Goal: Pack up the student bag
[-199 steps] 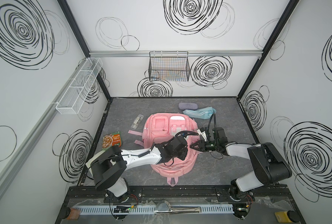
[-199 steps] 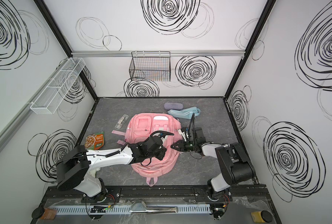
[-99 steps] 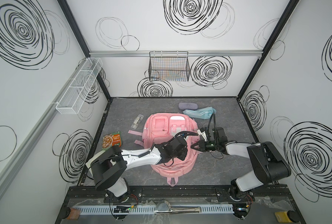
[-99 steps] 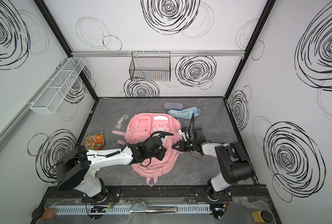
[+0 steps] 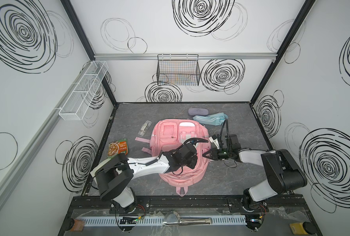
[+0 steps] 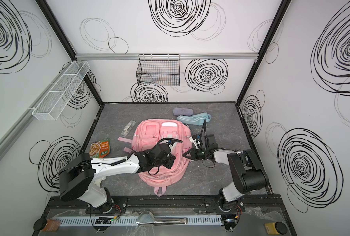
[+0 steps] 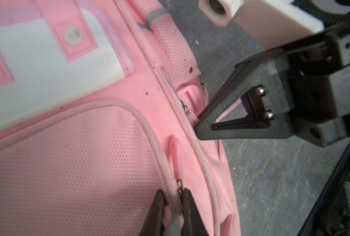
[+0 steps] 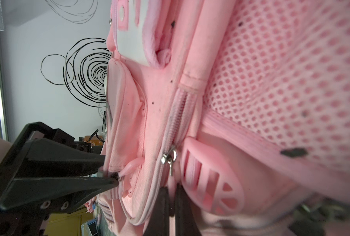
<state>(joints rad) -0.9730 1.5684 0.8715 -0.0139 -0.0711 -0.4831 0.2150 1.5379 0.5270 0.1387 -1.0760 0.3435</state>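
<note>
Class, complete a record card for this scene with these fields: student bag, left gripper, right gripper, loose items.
student bag: pink, lying front-up in the middle of the table
left gripper: jaws shut, pinching the bag beside the front-pocket zipper pull
right gripper: jaws shut, apparently on the side zipper pull
loose items: snack packet, clear packet, grey case and light-blue pouch, all outside the bag
</note>
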